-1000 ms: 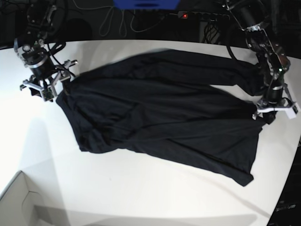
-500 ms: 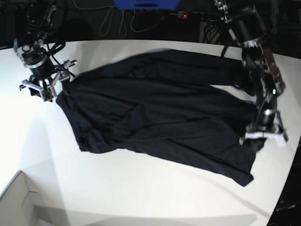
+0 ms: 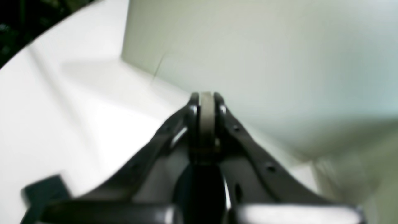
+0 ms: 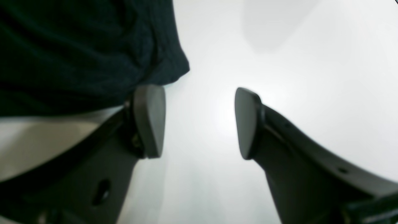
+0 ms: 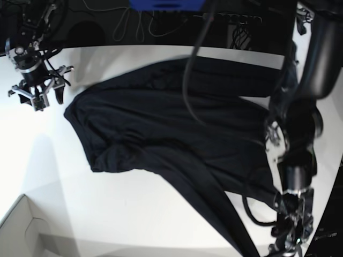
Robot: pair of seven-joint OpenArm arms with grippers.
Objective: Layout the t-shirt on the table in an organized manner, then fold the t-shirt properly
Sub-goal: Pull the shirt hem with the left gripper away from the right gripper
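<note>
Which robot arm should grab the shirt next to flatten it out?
Probably the right. Its pincer is open right beside an edge of the soft black long-sleeved t-shirt on the smooth white table. The left pincer is shut, apparently empty, facing bare table.

1. dark, dim backdrop [image 5: 107,27] behind the work surface, crossed by thin pale looping cables [image 5: 134,24].
2. blue rectangular object [image 5: 166,4] at the top edge.
3. pale open box corner [image 5: 21,230] at lower left.
</note>
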